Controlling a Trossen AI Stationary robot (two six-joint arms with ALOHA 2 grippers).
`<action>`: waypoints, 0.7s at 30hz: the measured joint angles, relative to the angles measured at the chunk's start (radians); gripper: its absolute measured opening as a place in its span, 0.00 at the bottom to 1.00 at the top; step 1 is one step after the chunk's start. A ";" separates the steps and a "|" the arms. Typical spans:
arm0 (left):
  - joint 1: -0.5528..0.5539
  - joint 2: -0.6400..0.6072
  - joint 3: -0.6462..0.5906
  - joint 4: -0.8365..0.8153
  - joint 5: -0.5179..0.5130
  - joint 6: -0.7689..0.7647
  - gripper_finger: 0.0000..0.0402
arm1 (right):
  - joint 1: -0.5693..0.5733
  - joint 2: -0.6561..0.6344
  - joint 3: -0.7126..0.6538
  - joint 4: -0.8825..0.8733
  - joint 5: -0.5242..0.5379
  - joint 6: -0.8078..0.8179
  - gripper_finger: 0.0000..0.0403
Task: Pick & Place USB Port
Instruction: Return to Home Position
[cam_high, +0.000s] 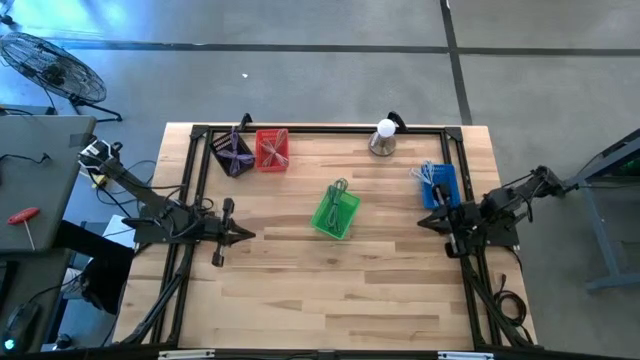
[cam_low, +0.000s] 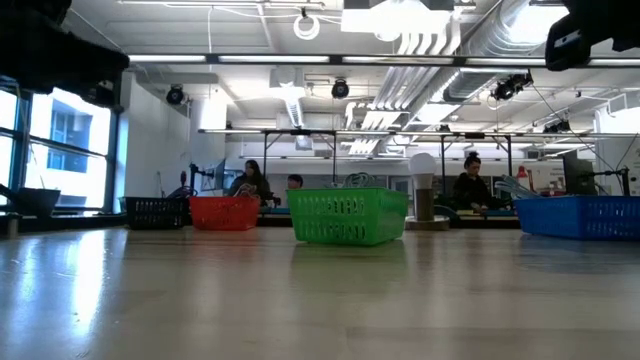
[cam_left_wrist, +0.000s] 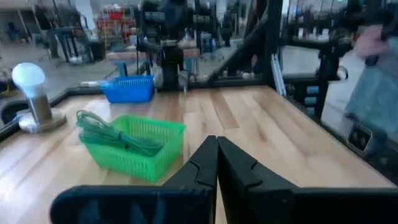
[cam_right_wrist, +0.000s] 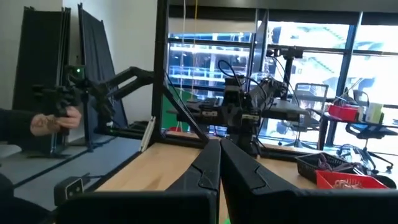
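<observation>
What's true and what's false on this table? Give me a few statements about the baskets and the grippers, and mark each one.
1. The green basket stands nearest the middle of the table. True.
2. The red basket is empty. False: a cable lies in it.
3. The left gripper and the right gripper are both shut and hold nothing. True.
4. The blue basket sits beside the left arm. False: it is by the right arm.
</observation>
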 joint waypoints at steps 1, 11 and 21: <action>0.000 -0.001 0.001 -0.016 0.000 -0.005 0.00 | 0.000 0.003 0.000 0.001 0.002 0.001 0.00; 0.155 -0.003 0.000 -0.004 0.172 0.007 0.00 | 0.000 0.015 0.000 -0.009 0.017 -0.012 0.00; 0.505 -0.004 -0.002 -0.004 0.512 -0.082 0.00 | 0.000 0.014 0.000 -0.014 0.071 -0.095 0.00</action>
